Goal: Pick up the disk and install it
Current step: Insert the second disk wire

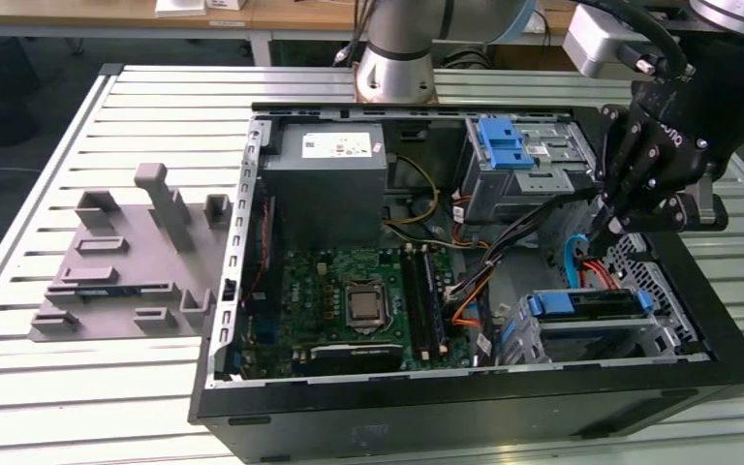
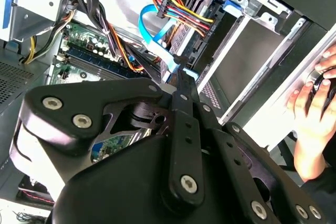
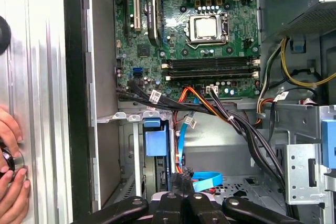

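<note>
I see a black computer case point(image 1: 476, 412) on a table point(image 1: 75, 387) of pale grey ribbed slats. Inside it, the motherboard point(image 1: 353, 300) is dark green with a silver processor square, and the power-supply box point(image 1: 326, 184) is grey with a white sticker. The disk point(image 1: 588, 305) shows a bright blue handle against its dark edge; in the first wrist view that handle point(image 3: 156, 141) is the same blue. The latch point(image 1: 508, 145) on the silver drive bay is blue too. The cables point(image 2: 178, 11) run in orange, yellow, red and black, with one flat light-blue ribbon. My gripper point(image 1: 620, 225) is matte black. The fixture point(image 1: 120, 257) beside the case is plain mauve-grey.
</note>
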Action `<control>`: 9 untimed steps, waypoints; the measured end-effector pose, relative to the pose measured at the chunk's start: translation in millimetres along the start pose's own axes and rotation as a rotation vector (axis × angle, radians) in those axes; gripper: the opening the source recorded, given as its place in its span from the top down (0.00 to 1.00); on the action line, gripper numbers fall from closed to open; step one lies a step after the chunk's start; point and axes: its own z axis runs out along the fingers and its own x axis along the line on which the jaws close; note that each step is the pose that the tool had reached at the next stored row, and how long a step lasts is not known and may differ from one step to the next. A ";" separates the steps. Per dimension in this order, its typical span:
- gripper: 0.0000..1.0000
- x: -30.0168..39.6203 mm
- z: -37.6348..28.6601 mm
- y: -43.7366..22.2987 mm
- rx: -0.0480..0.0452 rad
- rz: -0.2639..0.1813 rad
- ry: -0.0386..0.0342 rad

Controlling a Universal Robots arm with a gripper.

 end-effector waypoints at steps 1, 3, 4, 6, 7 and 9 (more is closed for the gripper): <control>0.89 -0.3 0.0 0.0 0.0000 0.000 0.0005; 0.89 -0.9 0.0 0.1 0.0001 0.000 0.0013; 0.89 -1.3 0.0 0.1 0.0001 0.000 0.0013; 0.83 -1.7 -0.5 0.1 0.0001 0.000 0.0016; 0.83 -2.3 -0.5 0.2 0.0001 0.000 0.0014; 0.76 -3.4 -0.6 0.2 0.0002 0.000 0.0020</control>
